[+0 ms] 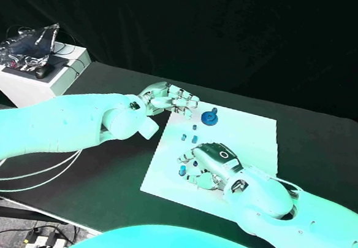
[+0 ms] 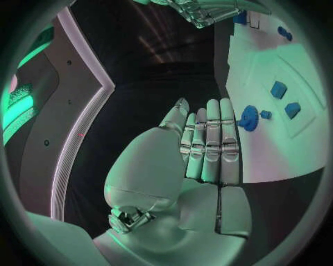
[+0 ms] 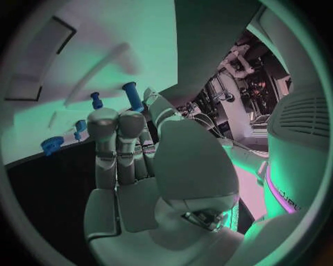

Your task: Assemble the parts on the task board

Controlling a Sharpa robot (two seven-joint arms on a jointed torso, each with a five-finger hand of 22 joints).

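Parts (image 1: 185,136) stand on the task board (image 1: 248,139); our left robot hand (image 1: 169,98) waits at eleven o'clock, fingers together, empty; right robot hand (image 1: 209,165) hovers, grip unclear.

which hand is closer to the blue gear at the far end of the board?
Left. The left hand sits at the task board's far-left corner, right beside the blue gear. The right hand is over the board's near half, well short of it.

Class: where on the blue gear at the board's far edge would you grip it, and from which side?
Pinch the blue gear across its toothed rim, coming from above. It appears to stand proud of the task board, so the rim looks reachable; the left robot hand sits nearest, empty.
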